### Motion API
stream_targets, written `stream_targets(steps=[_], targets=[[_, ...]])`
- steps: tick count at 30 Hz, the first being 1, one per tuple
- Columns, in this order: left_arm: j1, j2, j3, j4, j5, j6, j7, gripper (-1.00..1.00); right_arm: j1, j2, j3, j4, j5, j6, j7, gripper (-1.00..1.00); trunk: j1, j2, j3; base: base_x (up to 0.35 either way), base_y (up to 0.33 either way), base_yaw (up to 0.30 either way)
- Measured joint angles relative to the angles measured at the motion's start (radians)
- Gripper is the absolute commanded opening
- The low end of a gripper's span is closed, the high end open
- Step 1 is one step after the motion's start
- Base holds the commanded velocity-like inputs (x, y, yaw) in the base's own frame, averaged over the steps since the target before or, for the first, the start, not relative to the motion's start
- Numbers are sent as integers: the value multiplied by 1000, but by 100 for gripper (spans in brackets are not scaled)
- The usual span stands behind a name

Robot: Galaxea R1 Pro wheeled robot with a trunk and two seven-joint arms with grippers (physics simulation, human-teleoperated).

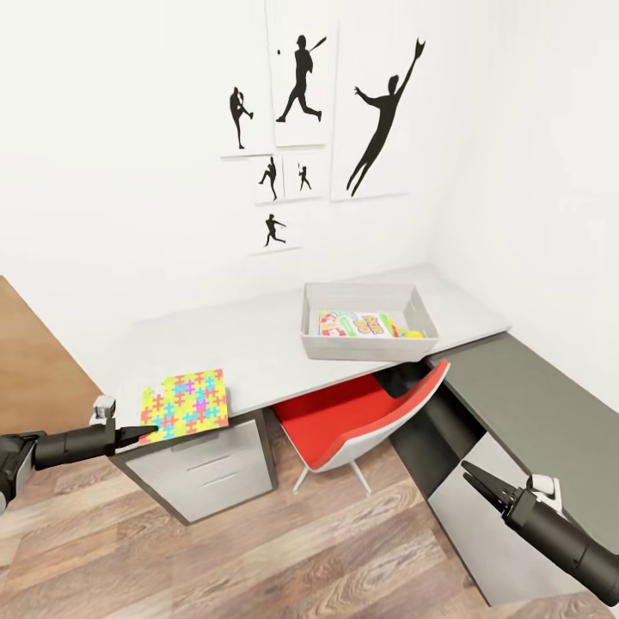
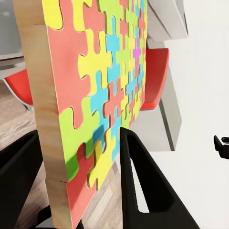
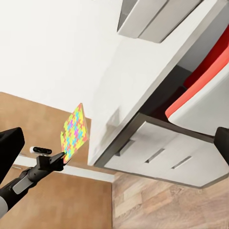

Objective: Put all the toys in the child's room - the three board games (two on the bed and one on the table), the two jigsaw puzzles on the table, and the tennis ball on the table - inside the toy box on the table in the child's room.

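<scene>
My left gripper (image 1: pixel 148 432) is shut on the near edge of a multicoloured jigsaw puzzle (image 1: pixel 185 404), which hangs at the front left corner of the table (image 1: pixel 258 344). In the left wrist view the puzzle (image 2: pixel 95 95) stands clamped between both black fingers (image 2: pixel 143 181). The right wrist view shows the puzzle (image 3: pixel 75 130) held in the air beside the desk edge. The grey toy box (image 1: pixel 314 322) sits at the table's back right, with a colourfully printed board game (image 1: pixel 352 324) and the yellow tennis ball (image 1: pixel 415 333) inside. My right gripper (image 1: pixel 474 478) hangs open and empty, low at the right.
A red and white chair (image 1: pixel 361 421) is tucked under the desk between the white drawer unit (image 1: pixel 215 468) and the lower dark grey side unit (image 1: pixel 524 404). Black baseball prints (image 1: pixel 301 82) hang on the wall. Wood floor (image 1: pixel 301 550) lies in front.
</scene>
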Motion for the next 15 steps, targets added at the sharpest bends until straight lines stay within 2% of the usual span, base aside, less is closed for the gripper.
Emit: stream_targets(steps=[15], targets=[[1, -1, 0, 0, 0, 0, 0, -100, 0, 0, 0, 0, 0, 0, 1, 100, 0, 0, 25, 0, 0, 0]])
